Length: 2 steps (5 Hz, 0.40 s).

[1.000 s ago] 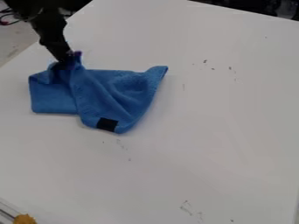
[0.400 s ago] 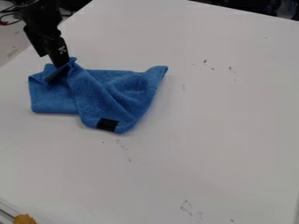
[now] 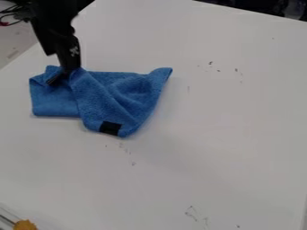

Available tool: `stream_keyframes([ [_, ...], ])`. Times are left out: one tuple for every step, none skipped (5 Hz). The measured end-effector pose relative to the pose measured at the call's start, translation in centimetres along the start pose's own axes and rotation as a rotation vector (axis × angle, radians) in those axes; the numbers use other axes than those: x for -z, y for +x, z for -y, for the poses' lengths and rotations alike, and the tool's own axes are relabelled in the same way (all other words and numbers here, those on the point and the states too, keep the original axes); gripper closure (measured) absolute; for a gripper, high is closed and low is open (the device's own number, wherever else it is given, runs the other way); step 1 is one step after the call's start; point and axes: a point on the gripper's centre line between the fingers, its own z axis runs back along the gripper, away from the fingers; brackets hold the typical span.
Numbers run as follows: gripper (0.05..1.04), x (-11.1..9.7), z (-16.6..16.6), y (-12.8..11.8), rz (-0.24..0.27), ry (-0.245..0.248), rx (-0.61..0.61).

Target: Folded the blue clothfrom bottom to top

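One black tag | on blue cloth | gripper: white marking

The robot arm is black throughout, its bulky, blocky upper body giving way to a slimmer, straight-edged part with angular shoulders and a smooth, faintly shiny casing, where a small whitish marking, jagged and roughly cross-shaped, stands out against the dark shell
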Motion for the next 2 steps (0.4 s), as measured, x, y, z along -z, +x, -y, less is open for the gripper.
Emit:
stream_keyframes([
  [0.083,1.5,4.2,-0.7,-0.057,-0.081,0.120],
  [0.083,1.5,8.1,0.0,-0.064,-0.082,0.234],
])
